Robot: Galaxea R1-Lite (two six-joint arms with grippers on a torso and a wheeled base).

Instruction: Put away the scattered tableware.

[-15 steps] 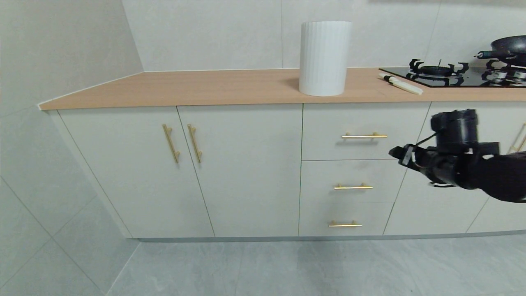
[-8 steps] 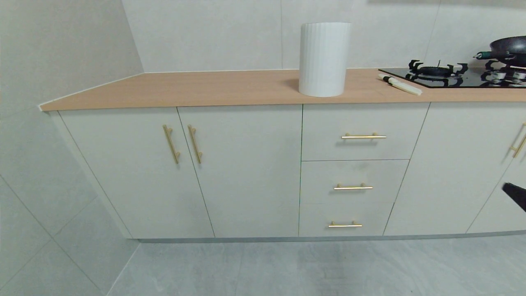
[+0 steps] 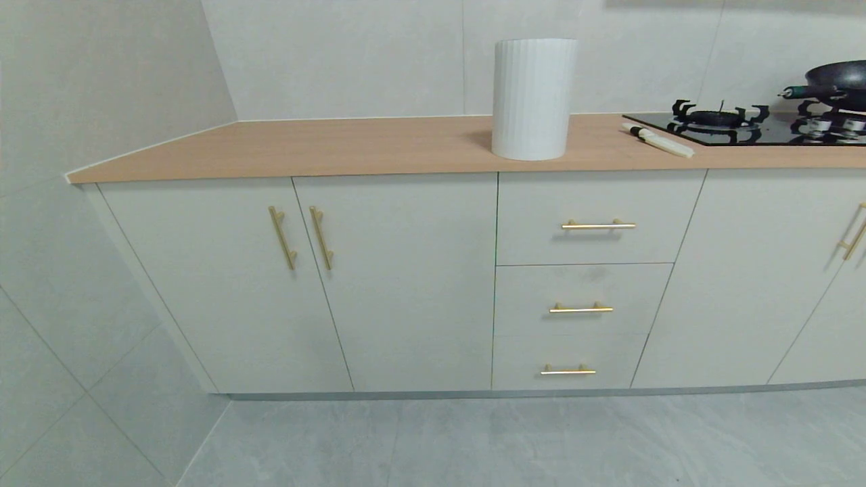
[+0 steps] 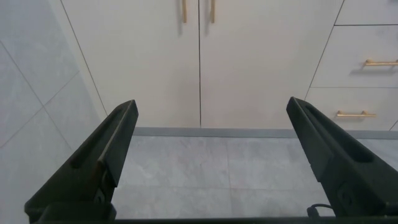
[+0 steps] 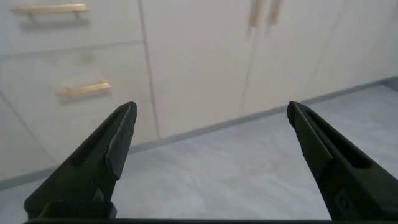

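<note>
Head view, upper centre: a white ribbed canister (image 3: 534,98) stands on the surface (image 3: 338,145), its inside hidden; a pale utensil (image 3: 657,139) lies upper right, beside the hob (image 3: 737,130). The left claw (image 4: 211,106) and right claw (image 5: 210,109) are spread, holding nothing, before cupboard fronts (image 4: 261,62).

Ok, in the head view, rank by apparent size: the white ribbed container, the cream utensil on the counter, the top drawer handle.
1. white ribbed container, clearly largest.
2 and 3. cream utensil and top drawer handle look about equally long; the utensil is thicker but lies farther back, so unranked.
</note>
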